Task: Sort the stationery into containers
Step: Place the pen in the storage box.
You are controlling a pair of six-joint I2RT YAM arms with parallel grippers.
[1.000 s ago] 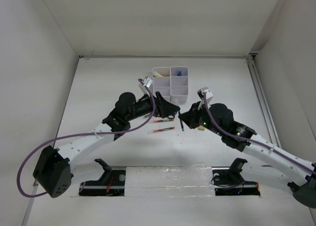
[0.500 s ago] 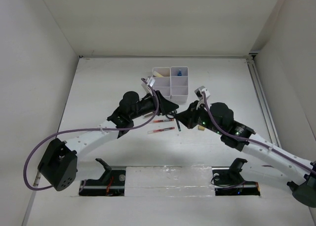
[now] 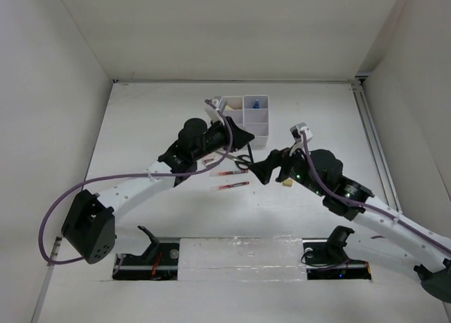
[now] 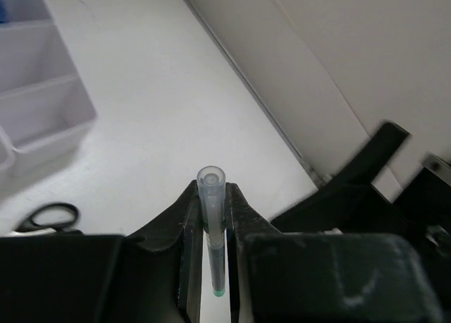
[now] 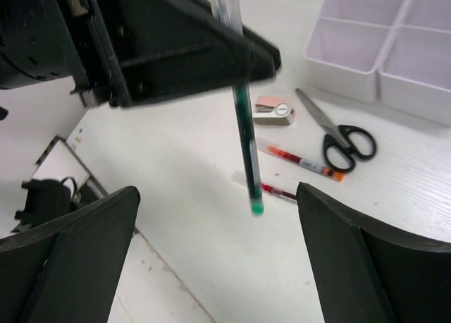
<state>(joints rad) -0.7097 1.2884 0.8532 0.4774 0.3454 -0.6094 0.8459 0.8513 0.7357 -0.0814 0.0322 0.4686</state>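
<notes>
The dark pen (image 5: 243,118) hangs green tip down, clear of the surface (image 5: 190,273), pinched near its upper end by the left pincer (image 4: 211,199) just on the near side of the containers (image 5: 342,72). Below it lie the scissors (image 5: 338,136) and the red-white pens (image 5: 299,161). The right pincer (image 3: 262,169) sits close on the right, fingers (image 5: 70,259) spread wide and gripping nothing.

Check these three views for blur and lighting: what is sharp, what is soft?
Top external: even, soft light, no glare, nothing blurred. Right wrist: the scissors are crisp, the left gripper slightly smeared. Left wrist: the pen it grips is crisp; scissors and containers look soft.
</notes>
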